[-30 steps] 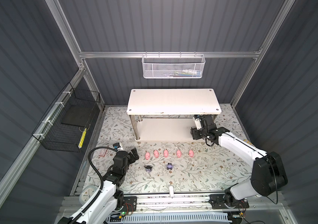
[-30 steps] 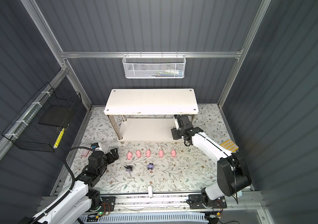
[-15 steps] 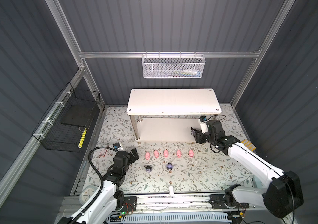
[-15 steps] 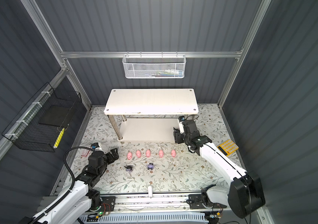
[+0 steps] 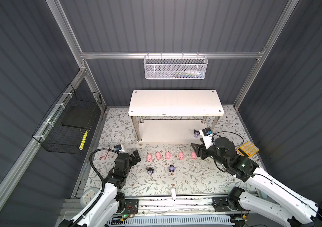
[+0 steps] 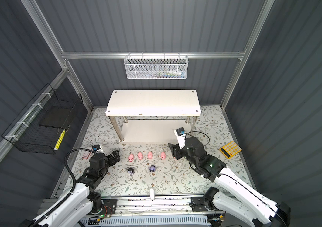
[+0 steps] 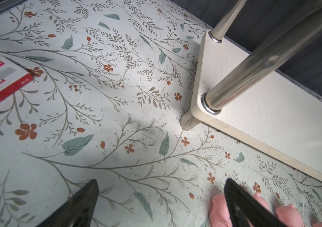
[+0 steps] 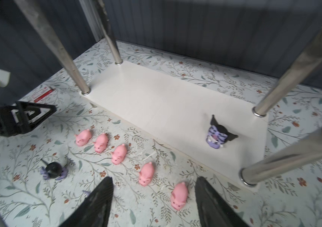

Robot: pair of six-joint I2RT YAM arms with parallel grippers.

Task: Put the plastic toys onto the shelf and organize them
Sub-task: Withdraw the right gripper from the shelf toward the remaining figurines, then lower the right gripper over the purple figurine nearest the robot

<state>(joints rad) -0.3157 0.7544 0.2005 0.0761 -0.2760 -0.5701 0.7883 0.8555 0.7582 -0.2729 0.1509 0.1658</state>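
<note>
**On the shelf, one toy; on the counter, seven more**

Near the front right leg of the shelf (image 5: 176, 102), on its lower board (image 8: 166, 102), one black-and-purple figure (image 8: 218, 135) stood upright. The five pink pigs (image 5: 168, 155) lay in a row on the floral counter (image 5: 176, 184) just in front of the shelf, with two more dark figures (image 5: 150, 170) nearer the robot.

The right pincer (image 8: 153, 179) was well up over the end of the row. Its jaws were partly open and empty, and the rightmost pig (image 8: 179, 195) lay on the counter well below them. The left pincer (image 7: 161, 180) gaped as wide as it goes and held nothing, beside the leftmost pig (image 7: 218, 206).

The pigs looked small, rounded and closely spaced. A finger coming down off-centre would likely nudge the neighbouring pig or squirt the chosen one out sideways. The chrome legs crowded the lower board, so a careless entry might clip a leg or topple the figure already placed.
</note>
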